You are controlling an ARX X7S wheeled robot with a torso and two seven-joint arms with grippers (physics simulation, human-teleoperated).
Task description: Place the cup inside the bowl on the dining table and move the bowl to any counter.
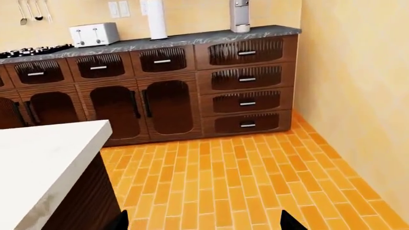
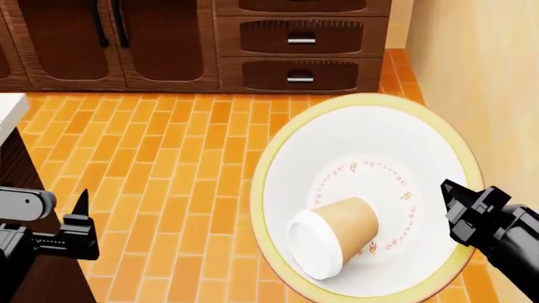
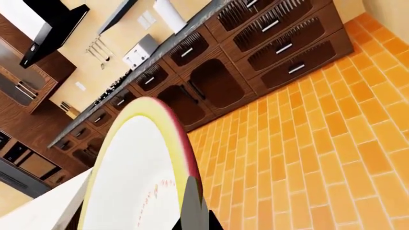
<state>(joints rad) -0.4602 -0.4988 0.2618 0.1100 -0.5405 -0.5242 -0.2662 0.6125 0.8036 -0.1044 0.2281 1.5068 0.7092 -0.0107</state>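
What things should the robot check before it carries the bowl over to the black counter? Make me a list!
1. Cup inside the bowl: ok, lying on its side.
2. Right gripper holding the bowl's rim: ok, clamped at the edge.
3. Bowl level: cannot tell.
4. Left gripper free: ok, open and empty.
5. Free spot on the counter: ok, between toaster and white roll.
6. Orange floor ahead: ok.

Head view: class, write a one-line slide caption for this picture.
Right gripper holds the bowl by its rim above the tiled floor, the cup lying on its side inside.
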